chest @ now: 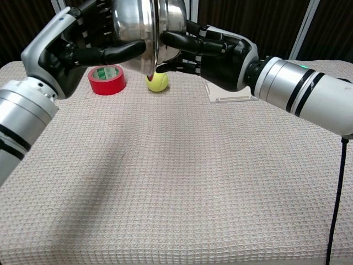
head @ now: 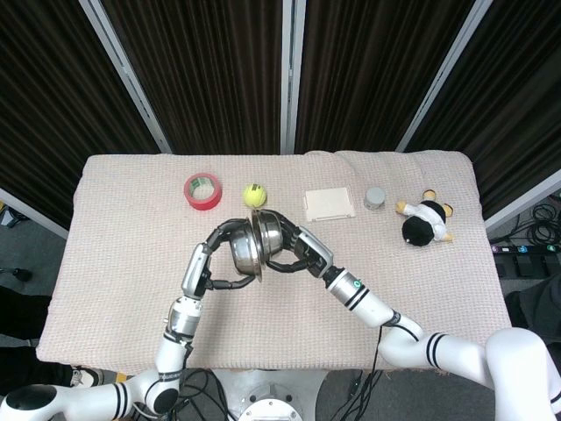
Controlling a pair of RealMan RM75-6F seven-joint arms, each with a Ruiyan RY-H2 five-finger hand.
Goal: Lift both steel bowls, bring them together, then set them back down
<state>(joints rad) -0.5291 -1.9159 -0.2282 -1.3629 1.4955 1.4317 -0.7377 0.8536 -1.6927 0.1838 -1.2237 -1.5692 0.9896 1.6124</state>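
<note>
Gripping tilted steel bowls (head: 257, 243) rim to rim aloft: left hand (chest: 83, 41), right hand (chest: 212, 49)

A table (head: 114, 263) covered by a beige waffle-weave cloth (chest: 182, 187) is backed by dark pleated curtains (head: 210, 70) and pale metal posts (head: 289, 74), with what may be cables (head: 535, 237) seen on the grey floor (head: 26, 254).

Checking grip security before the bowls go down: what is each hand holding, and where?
Left hand grips the left bowl around its outside; right hand likewise grips the right bowl.
</note>
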